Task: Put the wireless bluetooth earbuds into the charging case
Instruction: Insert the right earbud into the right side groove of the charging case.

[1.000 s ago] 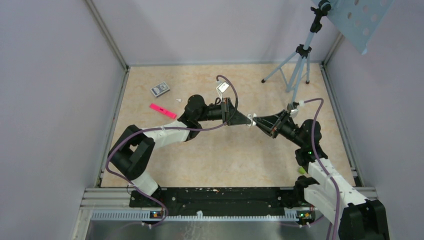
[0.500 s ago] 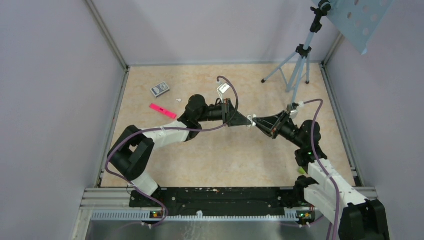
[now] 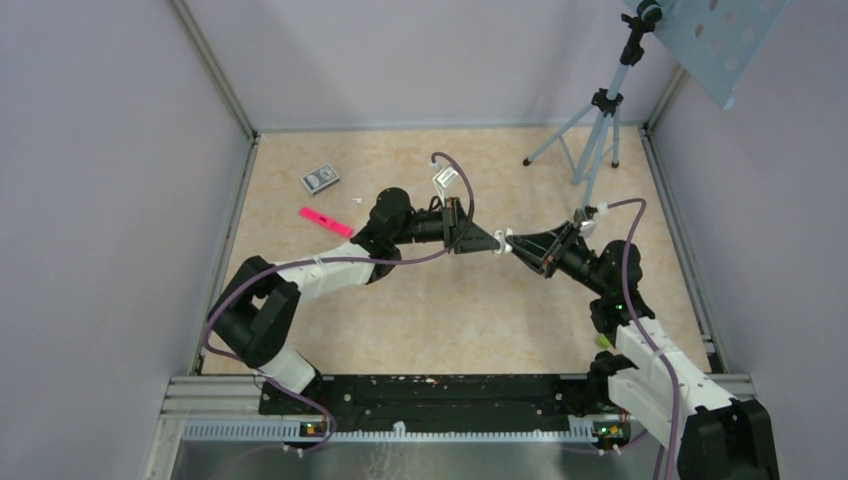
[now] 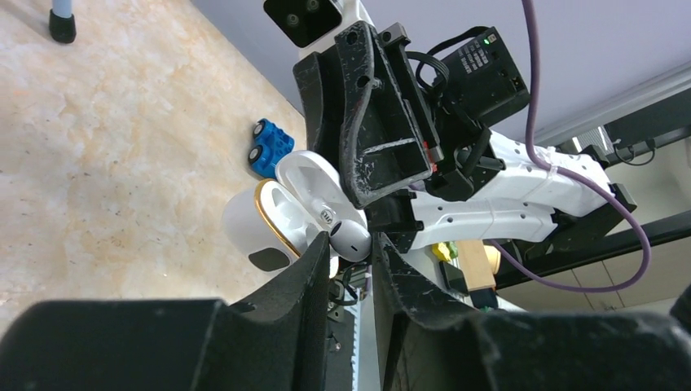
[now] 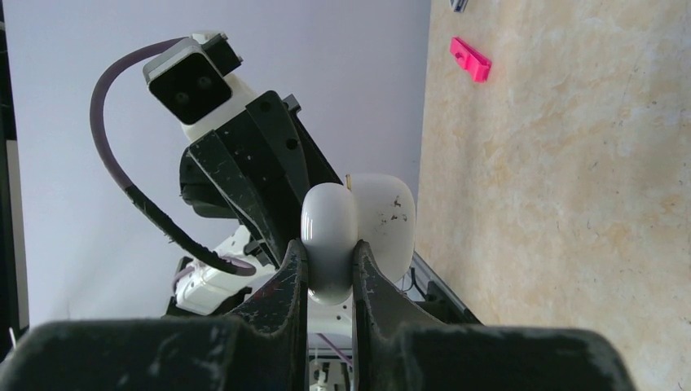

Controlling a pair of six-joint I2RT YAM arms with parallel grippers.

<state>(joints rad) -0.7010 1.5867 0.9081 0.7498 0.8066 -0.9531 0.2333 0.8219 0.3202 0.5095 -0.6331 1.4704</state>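
Left arm [image 3: 330,265] shifted slightly; left gripper [image 4: 352,259], grip unclear, sets earbud [image 4: 350,239] into case [image 4: 244,224] pinched by right gripper [image 5: 328,254], centre frame; seating unfinished.

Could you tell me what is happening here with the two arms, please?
Both arms meet above the middle of the table. The right gripper is clamped on the white charging case, holding it up and open. The left gripper has a white earbud at its tip, right at the mouth of the case. I cannot tell whether it is gripping the earbud or clear of it, and the earbud does not look fully seated. A pink block lies on the table to the left.
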